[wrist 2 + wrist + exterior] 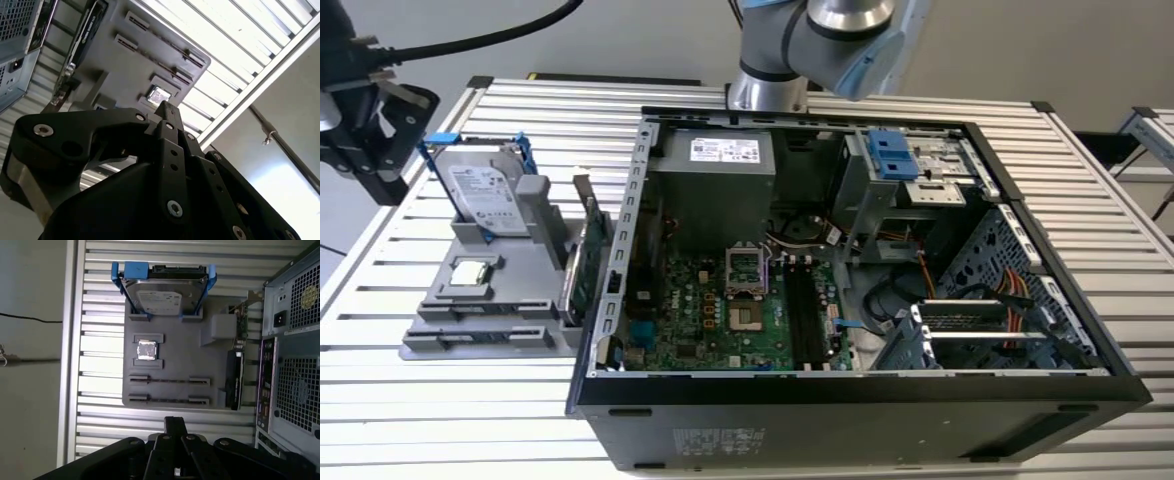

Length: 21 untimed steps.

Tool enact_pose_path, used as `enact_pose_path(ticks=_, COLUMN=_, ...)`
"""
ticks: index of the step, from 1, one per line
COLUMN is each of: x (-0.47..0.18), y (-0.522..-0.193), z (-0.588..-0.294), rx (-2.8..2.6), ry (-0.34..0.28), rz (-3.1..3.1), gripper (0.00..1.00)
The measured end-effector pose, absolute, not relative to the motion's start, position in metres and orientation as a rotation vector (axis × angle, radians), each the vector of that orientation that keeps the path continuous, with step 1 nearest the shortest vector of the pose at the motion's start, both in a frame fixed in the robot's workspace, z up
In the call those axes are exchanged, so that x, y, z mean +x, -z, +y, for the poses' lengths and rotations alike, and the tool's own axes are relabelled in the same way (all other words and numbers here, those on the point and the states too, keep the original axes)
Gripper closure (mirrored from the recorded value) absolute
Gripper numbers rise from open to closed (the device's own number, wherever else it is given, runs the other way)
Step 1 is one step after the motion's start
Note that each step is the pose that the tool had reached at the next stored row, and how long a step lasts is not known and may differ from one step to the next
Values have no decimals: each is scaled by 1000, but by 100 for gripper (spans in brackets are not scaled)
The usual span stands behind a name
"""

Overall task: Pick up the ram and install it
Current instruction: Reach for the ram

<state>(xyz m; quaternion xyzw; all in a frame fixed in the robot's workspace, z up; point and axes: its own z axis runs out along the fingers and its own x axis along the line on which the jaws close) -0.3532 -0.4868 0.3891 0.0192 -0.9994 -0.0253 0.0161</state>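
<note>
We see the gripper [175,421] hanging over the grey holder [175,347] beside the computer case [854,430]. Its fingers [167,115] are pressed together and hold nothing. A long dark stick, which we take for the ram [797,312], seems to stand in a slot on the holder, well apart from the gripper.
</note>
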Motion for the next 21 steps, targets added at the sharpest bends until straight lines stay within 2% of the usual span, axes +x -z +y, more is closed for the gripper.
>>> enact_pose_path(ticks=21, x=-353, y=-389, z=-495, rx=59, ry=79, rz=-3105, gripper=100)
